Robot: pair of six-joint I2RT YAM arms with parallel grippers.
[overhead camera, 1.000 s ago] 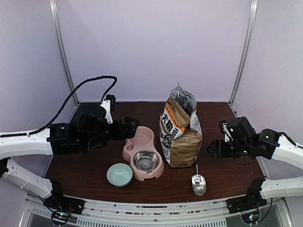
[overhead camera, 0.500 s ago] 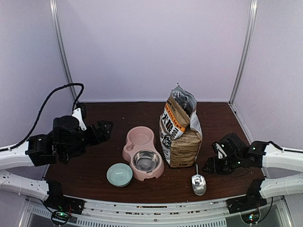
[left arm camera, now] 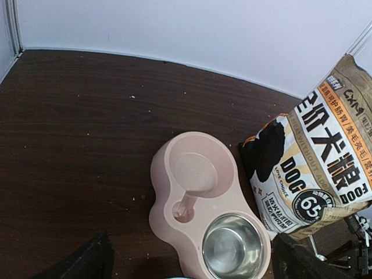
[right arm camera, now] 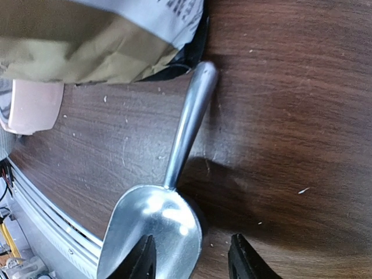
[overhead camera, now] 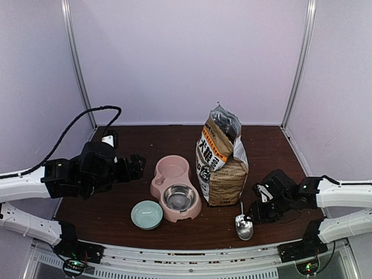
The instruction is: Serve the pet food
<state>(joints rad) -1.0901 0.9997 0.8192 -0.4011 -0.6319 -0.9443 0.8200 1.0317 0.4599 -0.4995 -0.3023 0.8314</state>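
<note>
1. Top view, left of frame: my left gripper (overhead camera: 137, 165) hangs over the dark table (overhead camera: 110, 212), pointing right toward the pink double bowl (overhead camera: 158, 185), not touching it.
2. Left wrist view: my fingers (left arm camera: 87, 261) show only as dark tips in the two lower corners, spread wide, nothing between them.
3. Small pale-green bowl (overhead camera: 146, 214) sits lower centre-left, just beside the pink bowl's near end.
4. Pink bowl: far well is bare pink plastic. Near well holds a steel insert (left arm camera: 235, 253) that looks shiny inside.
5. Paper bag (overhead camera: 224, 168) stands upright at centre, right of the pink bowl, crumpled top pointing up, "DOG" print facing the left wrist cam.
6. Pet food: no pellets show in any view, so I cannot tell where it lies.
7. Metal scoop (right arm camera: 187, 125) lies flat on the table, lower right of the bag, handle end toward the bag's base.
8. Right gripper (right arm camera: 192, 247) is low at the scoop's right side. Fingers are parted, one over the scoop's pan, the other over bare wood. No grip.
</note>
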